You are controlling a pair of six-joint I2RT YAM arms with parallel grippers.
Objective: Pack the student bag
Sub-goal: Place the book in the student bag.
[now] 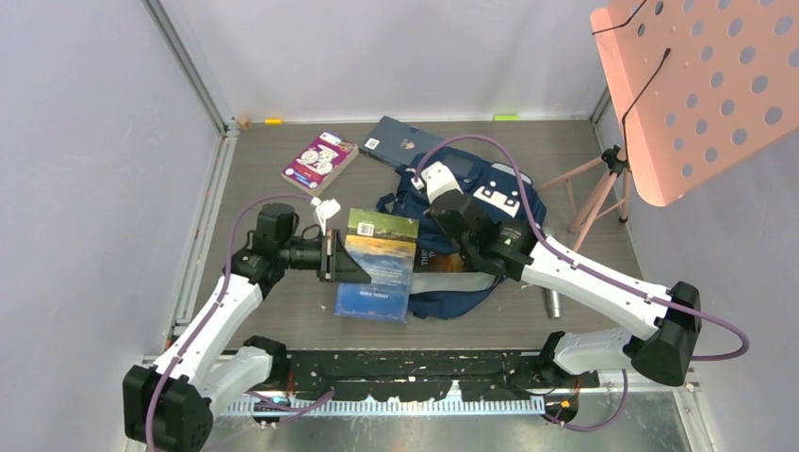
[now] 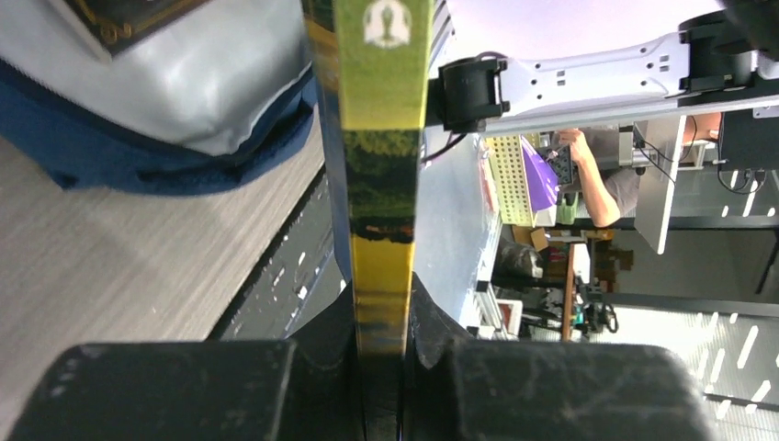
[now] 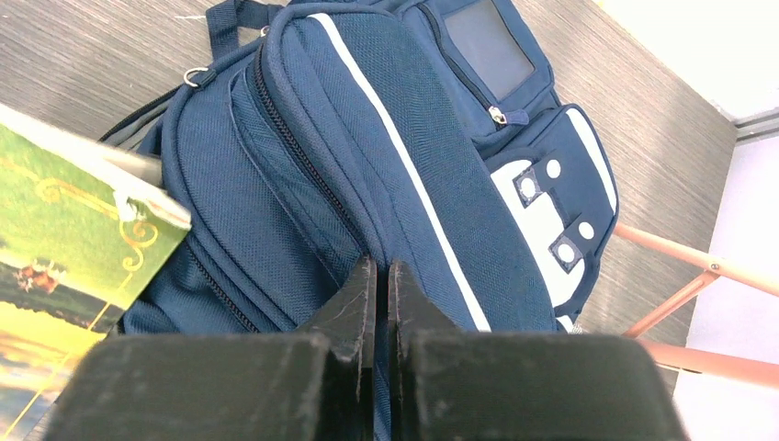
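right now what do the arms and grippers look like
White links with black joints on the left arm and right arm, a purple cable along each. The left gripper and right gripper are blocky, matte black, scuffed, no markings.

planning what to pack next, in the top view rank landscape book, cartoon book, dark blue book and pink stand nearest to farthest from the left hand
1. landscape book, clamped in the left hand
2. cartoon book, far side, left
3. dark blue book, far side, centre
4. pink stand, far right
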